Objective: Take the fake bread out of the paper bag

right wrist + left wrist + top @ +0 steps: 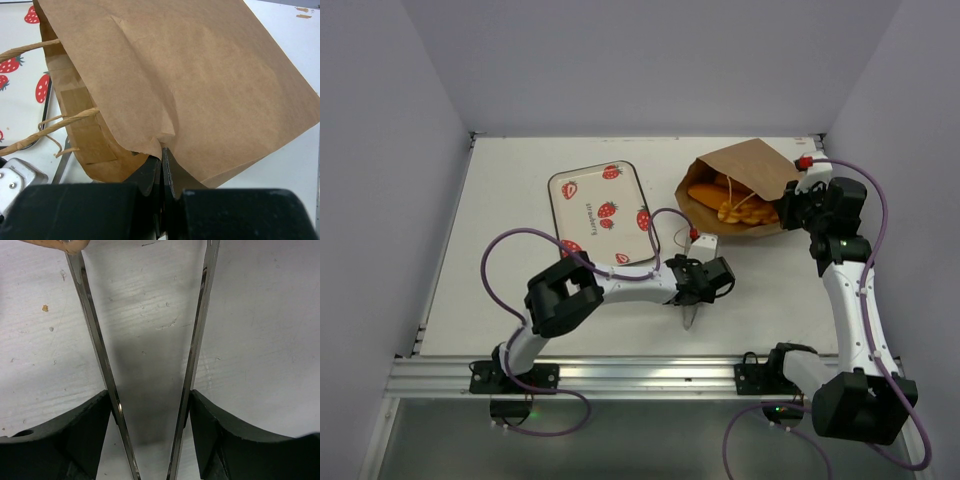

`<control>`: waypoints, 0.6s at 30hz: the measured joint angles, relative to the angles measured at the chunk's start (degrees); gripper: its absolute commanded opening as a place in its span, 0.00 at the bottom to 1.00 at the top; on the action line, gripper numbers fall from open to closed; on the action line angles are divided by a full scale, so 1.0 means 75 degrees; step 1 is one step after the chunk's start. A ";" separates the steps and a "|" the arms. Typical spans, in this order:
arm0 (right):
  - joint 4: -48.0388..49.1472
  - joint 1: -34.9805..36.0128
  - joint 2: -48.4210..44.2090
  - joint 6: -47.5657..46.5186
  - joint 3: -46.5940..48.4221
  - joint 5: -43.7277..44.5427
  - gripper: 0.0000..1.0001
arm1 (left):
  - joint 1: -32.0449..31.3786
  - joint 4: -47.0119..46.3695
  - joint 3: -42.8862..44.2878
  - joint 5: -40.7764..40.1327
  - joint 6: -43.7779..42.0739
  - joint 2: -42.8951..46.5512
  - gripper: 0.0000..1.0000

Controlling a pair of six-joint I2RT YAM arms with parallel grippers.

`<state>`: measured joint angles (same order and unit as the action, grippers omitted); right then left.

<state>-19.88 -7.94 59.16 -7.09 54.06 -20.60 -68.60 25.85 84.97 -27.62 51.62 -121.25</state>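
Far right of table (520, 290): paper bag (750, 165), brown, lying on its side. Its long axis slants from far right to near left, with the mouth facing left toward the strawberry tray (582, 195). Fake bread (730, 208), orange-golden, lies inside at the mouth. Right jaws are pressed together, pinching an edge of the bag's upper sheet. Left jaws, near table centre, clamp silver tongs (97, 350), whose arms splay apart.

Bright even light, soft shadows; wrist views blurry up close.
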 measured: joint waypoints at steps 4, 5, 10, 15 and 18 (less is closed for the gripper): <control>0.0000 0.0000 0.0000 0.0000 -0.0006 -0.0003 0.00 | 0.0035 0.0376 0.0303 0.0032 0.0440 -0.0137 0.69; 0.0000 0.0000 0.0000 0.0000 -0.0006 -0.0003 0.00 | 0.0044 0.0449 0.0364 0.0038 0.0472 -0.0166 0.69; 0.0000 0.0000 -0.0006 0.0003 -0.0012 -0.0003 0.00 | 0.0044 0.1160 0.1029 0.0009 0.0790 -0.0522 0.75; 0.0000 0.0000 -0.0012 0.0003 -0.0012 -0.0003 0.00 | 0.0029 0.1501 0.1323 -0.0012 0.1011 -0.0694 0.80; 0.0000 0.0000 -0.0012 0.0003 -0.0012 -0.0003 0.00 | 0.0029 0.1515 0.1306 -0.0015 0.1125 -0.0688 0.81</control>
<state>-19.88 -7.94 59.07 -7.07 53.98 -20.62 -68.38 37.21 94.76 -27.73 60.05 -126.41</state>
